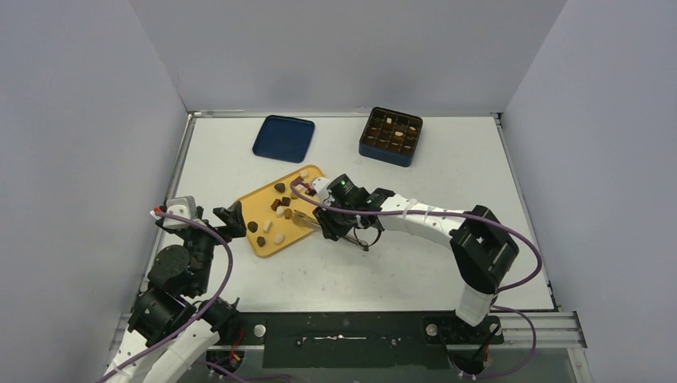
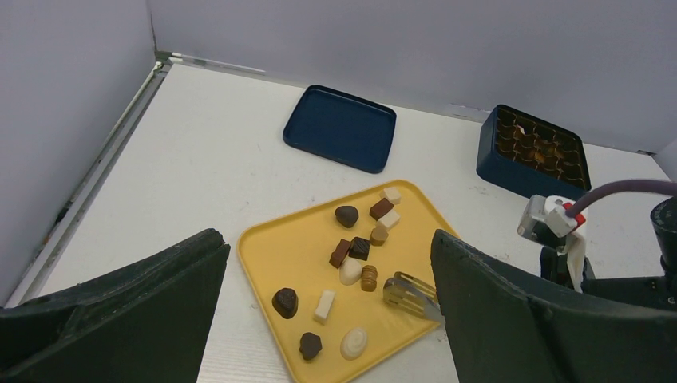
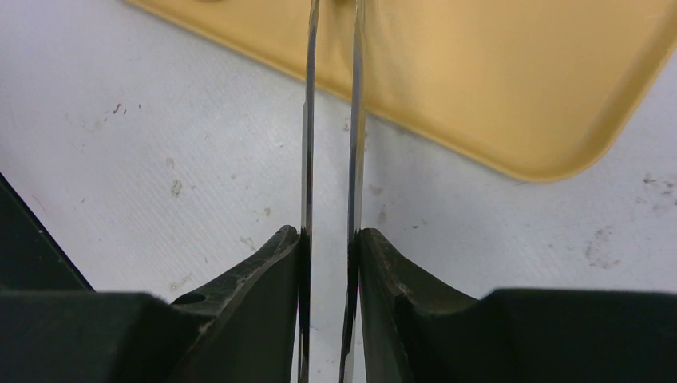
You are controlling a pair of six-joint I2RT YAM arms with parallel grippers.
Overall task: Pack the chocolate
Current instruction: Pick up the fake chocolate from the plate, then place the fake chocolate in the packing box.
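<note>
Left jaws gape at the yellow tray [image 2: 244, 239] rim (right jaws pinch tongs [image 2: 409, 292] near the chocolate [image 2: 346, 215]).

The yellow tray [image 2: 271, 255] is hemmed by the left hand [image 1: 233, 221] at its left edge and by the right hand [image 3: 330, 247], whose metal tongs [image 2: 407, 292] reach over its right side. Open bench [image 1: 343, 152] is found between the tray, the blue lid [image 1: 283, 137] and the gridded box [image 1: 390, 136] behind.

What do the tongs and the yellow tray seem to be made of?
The tongs look like polished metal: thin silvery blades with bright reflections. The tray is probably plastic, smooth and satin: uniform yellow, rounded moulded rim, soft sheen.
</note>
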